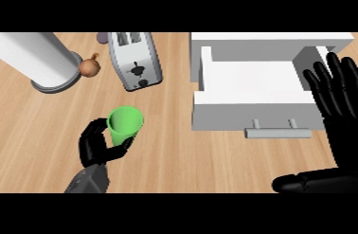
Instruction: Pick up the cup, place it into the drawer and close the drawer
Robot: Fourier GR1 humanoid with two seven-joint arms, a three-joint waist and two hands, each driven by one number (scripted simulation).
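While left robot hand [98, 145] curls round green cup [126, 124], open drawer [252, 81] well apart, right robot hand [335, 110] relaxed

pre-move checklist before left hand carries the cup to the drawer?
1. Left hand curled round the green cup: ok.
2. Cup lifted off the counter: cannot tell.
3. Drawer pulled open, inside bare: ok.
4. Right hand open at the drawer's right side, out of the cup's path: ok.
5. Toaster and onion lie behind the cup, off the line to the drawer: ok.
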